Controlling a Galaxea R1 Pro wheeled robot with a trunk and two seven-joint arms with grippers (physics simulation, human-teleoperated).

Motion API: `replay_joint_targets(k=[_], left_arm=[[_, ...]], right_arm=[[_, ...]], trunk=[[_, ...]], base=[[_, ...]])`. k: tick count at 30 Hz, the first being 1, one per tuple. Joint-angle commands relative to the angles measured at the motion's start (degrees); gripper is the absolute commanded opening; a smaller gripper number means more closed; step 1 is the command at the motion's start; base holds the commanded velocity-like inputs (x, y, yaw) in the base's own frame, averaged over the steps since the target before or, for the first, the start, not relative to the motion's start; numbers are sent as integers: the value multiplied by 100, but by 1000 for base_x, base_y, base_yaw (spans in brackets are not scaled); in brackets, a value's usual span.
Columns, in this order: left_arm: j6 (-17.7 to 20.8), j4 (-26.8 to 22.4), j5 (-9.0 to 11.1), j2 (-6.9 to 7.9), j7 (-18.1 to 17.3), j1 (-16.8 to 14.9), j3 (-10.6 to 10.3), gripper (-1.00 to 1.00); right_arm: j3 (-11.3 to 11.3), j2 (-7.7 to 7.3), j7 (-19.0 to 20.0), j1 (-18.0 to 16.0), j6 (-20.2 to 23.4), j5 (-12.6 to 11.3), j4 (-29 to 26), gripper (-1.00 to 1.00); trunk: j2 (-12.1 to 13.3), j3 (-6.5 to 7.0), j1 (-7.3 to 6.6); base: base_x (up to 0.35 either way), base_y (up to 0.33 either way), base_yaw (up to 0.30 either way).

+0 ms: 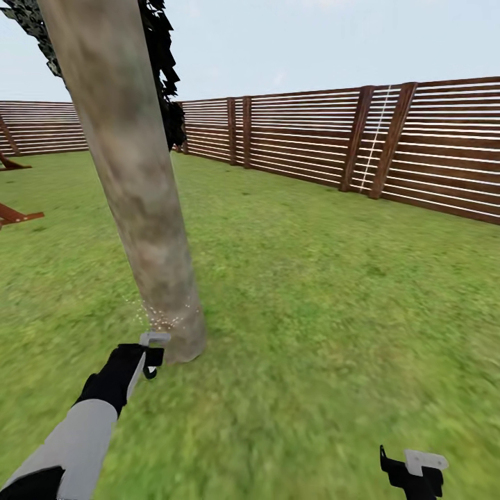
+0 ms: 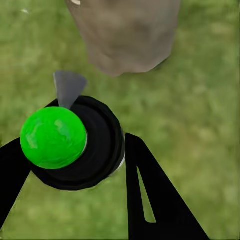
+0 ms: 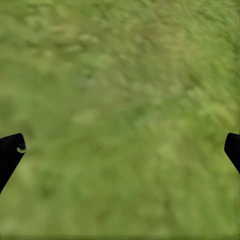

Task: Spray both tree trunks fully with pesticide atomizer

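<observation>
A thick mottled grey-beige tree trunk [image 1: 139,201] leans up from the grass just ahead of me. Right at its base my left gripper [image 1: 147,357] is shut on the pesticide atomizer [image 2: 75,145], a dark round bottle with a bright green top. The atomizer's grey spray head [image 2: 67,87] points at the trunk's foot [image 2: 125,35], and fine pale specks of spray [image 1: 163,319] hang against the bark there. Low at the right, my right gripper [image 1: 417,472] is open over bare grass [image 3: 120,100], holding nothing.
A brown slatted fence [image 1: 389,146] runs along the right and back of the lawn. Parts of a brown wooden frame stand on the grass at the far left. Dark foliage [image 1: 167,76] shows behind the trunk. Open lawn [image 1: 333,298] stretches to the right.
</observation>
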Motion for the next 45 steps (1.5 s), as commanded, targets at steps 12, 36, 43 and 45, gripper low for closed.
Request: replay_joint_targets(k=[12, 36, 43, 45], left_arm=[[745, -675, -25, 83, -320, -84, 11, -100], [766, -675, -38, 49, -322, -119, 12, -100], [768, -675, -43, 44, -321, -107, 11, -100], [768, -675, -43, 58, -319, -98, 11, -100]], right_arm=[[-20, 8, -28, -5, -22, 61, 16, 100], [-15, 8, -20, -5, -22, 69, 17, 100], [-8, 8, -20, -5, -22, 69, 20, 100], [-7, 8, -20, -5, -22, 69, 21, 100]], trunk=[[-2, -5, -1], [-2, -5, -1], [-2, -5, -1], [-2, -5, -1]], base=[[48, -38, 103], [104, -247, 137], [16, -274, 7], [0, -274, 24]])
